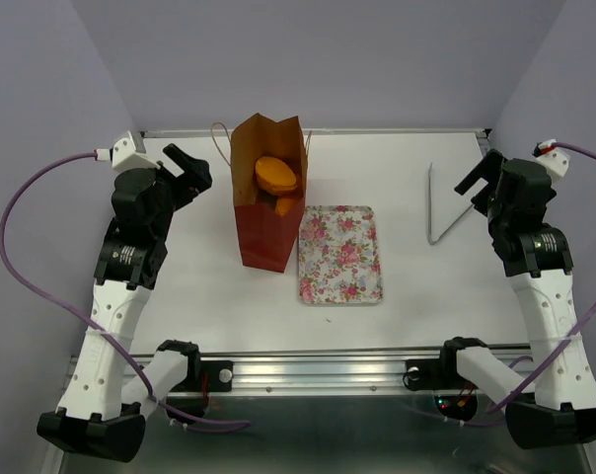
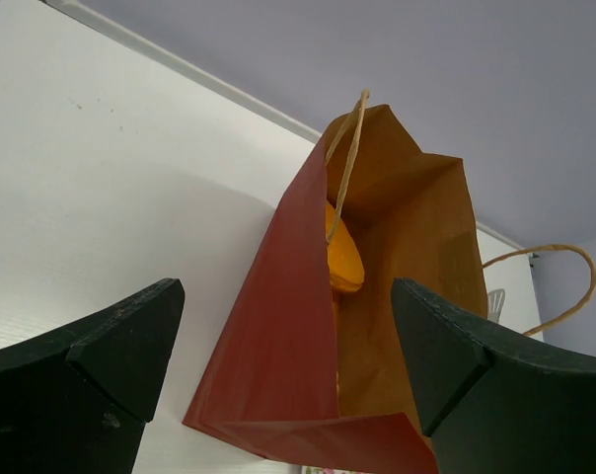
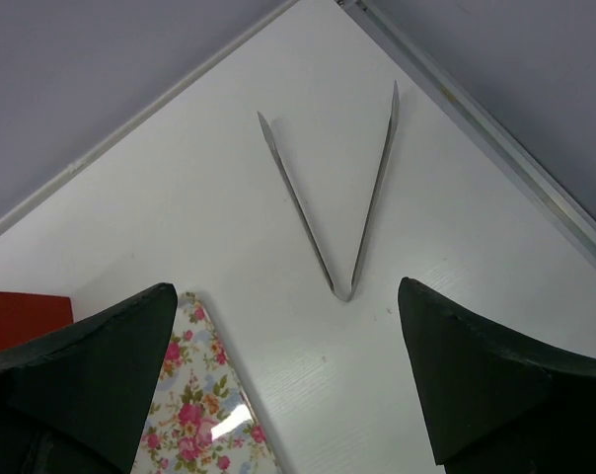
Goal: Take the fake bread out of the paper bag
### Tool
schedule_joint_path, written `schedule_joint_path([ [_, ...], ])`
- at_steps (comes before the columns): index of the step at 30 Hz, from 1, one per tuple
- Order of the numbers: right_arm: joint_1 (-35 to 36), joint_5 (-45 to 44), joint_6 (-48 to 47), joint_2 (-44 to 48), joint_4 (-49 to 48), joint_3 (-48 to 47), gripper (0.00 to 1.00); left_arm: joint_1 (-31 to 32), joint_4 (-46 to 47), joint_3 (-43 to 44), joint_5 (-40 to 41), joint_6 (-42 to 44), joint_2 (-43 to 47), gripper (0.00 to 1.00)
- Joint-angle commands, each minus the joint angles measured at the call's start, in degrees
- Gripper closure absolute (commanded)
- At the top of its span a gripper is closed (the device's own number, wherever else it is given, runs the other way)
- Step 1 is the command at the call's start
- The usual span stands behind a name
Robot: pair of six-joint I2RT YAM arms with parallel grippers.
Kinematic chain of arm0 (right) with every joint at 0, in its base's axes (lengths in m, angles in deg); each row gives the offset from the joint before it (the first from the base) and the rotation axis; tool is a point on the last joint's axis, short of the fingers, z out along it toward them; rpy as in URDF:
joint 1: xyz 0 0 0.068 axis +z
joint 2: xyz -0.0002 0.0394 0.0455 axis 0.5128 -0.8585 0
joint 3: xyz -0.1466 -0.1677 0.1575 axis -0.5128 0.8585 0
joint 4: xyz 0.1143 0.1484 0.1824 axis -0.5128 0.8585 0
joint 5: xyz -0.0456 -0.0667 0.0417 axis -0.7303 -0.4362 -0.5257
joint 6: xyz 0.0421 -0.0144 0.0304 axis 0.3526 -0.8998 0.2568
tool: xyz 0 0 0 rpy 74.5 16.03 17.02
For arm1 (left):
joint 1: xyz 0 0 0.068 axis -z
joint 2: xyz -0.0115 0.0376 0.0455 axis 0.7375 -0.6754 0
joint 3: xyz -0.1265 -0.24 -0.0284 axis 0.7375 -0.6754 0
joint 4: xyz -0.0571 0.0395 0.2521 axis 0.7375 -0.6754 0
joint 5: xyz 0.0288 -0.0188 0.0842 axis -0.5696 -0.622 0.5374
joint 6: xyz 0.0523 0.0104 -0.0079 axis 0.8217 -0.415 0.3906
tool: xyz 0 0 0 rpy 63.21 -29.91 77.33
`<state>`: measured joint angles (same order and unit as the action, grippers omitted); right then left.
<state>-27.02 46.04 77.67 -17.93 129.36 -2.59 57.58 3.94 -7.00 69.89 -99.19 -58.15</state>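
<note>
We see a matt red paper bag (image 1: 266,237) lined in brown kraft, glossy fake bread (image 1: 275,175), shiny metal tongs (image 1: 430,202), a glossy floral tray (image 1: 339,254).

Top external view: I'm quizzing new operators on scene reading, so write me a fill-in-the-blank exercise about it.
The paper bag is ____ on the outside.
The fake bread sits ____ that bag.
The floral tray lies ____ the bag and the metal tongs.
The left pincer and right pincer both stand ____.
Missing words: red; inside; between; open.
</note>
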Motion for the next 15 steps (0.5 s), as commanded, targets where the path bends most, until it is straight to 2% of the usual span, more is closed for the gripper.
schedule_joint_path([
  [1,0.03,-0.41,-0.52,0.51,-3.38,0.51,0.00,0.13,2.52,0.55,-0.89,0.35,1.08,0.01],
  [9,0.03,-0.85,0.09,0.34,-4.52,2.79,0.00,0.13,2.07,0.99,-2.39,1.50,0.11,0.01],
  [15,0.03,-2.87,1.59,-6.86,-1.80,1.83,0.00,0.13,2.25,1.17,-3.00,2.11,-0.94,0.01],
])
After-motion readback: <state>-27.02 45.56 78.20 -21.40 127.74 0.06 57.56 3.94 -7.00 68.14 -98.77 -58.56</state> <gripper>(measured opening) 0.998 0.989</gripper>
